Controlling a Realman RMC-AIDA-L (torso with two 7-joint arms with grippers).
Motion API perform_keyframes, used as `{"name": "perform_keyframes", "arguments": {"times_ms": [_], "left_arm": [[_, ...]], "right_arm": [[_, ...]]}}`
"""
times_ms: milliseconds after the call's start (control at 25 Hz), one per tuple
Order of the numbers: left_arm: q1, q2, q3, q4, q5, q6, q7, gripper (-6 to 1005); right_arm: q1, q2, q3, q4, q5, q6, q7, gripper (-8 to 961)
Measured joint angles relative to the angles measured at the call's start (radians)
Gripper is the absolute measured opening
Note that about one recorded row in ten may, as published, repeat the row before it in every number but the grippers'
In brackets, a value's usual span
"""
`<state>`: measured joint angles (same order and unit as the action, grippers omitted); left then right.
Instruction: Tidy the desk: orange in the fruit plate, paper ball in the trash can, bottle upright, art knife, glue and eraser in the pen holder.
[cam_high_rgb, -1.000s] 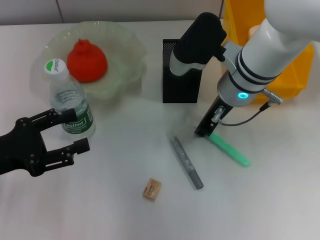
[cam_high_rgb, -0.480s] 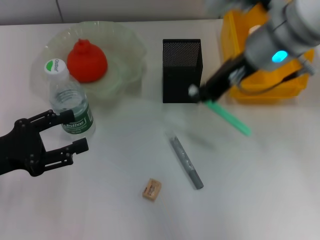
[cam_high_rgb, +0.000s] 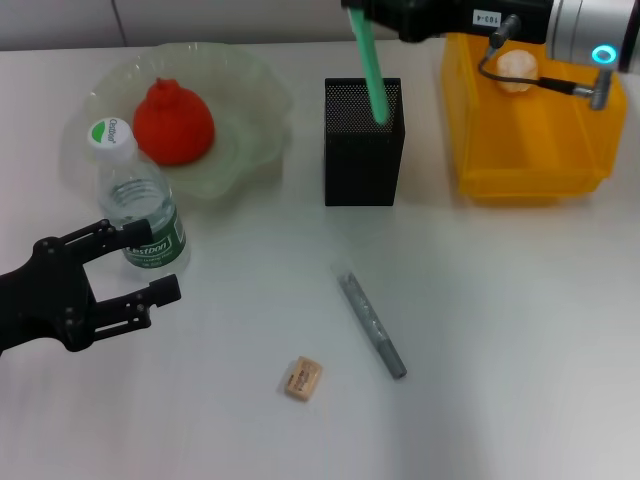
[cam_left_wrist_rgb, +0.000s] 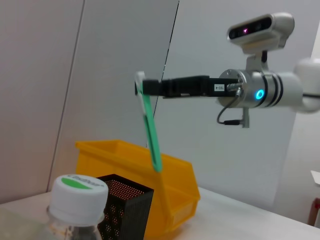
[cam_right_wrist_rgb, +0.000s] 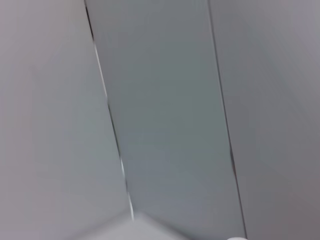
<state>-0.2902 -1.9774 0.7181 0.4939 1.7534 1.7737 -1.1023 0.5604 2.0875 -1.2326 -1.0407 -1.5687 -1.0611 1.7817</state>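
Observation:
My right gripper (cam_high_rgb: 358, 10) is shut on the top of a green stick-shaped tool (cam_high_rgb: 373, 70) that hangs tilted, its lower end over the opening of the black mesh pen holder (cam_high_rgb: 363, 150). The left wrist view shows that gripper (cam_left_wrist_rgb: 141, 87), the tool (cam_left_wrist_rgb: 151, 132) and its tip just above the holder (cam_left_wrist_rgb: 122, 210). A grey stick (cam_high_rgb: 372, 325) and a tan eraser (cam_high_rgb: 303, 378) lie on the table. The orange (cam_high_rgb: 173, 122) sits in the fruit plate (cam_high_rgb: 250, 80). The bottle (cam_high_rgb: 135, 200) stands upright. My left gripper (cam_high_rgb: 150, 262) is open beside it.
A yellow bin (cam_high_rgb: 530, 150) at the back right holds a paper ball (cam_high_rgb: 517, 68). The right wrist view shows only a wall. The bottle cap (cam_left_wrist_rgb: 79, 189) is close to the left wrist camera.
My right gripper has lifted the green tool off the table, carried it back and up, and turned it upright over the pen holder. The left arm has not moved.

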Motion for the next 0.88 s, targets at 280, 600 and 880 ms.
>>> {"name": "perform_keyframes", "arguments": {"times_ms": [280, 600, 880], "left_arm": [[-0.001, -0.01, 0.008, -0.001, 0.007, -0.025, 0.0, 802], [0.003, -0.02, 0.003, -0.002, 0.013, -0.039, 0.003, 802], [0.0, -0.02, 0.009, -0.001, 0.013, -0.036, 0.002, 802]], "right_arm": [[0.078, -0.002, 0.006, 0.423, 0.49, 0.009, -0.557, 174], [0.131, 0.003, -0.003, 0.613, 0.585, 0.011, -0.746, 187], [0.116, -0.003, -0.003, 0.599, 0.579, -0.029, -0.725, 538]]}}
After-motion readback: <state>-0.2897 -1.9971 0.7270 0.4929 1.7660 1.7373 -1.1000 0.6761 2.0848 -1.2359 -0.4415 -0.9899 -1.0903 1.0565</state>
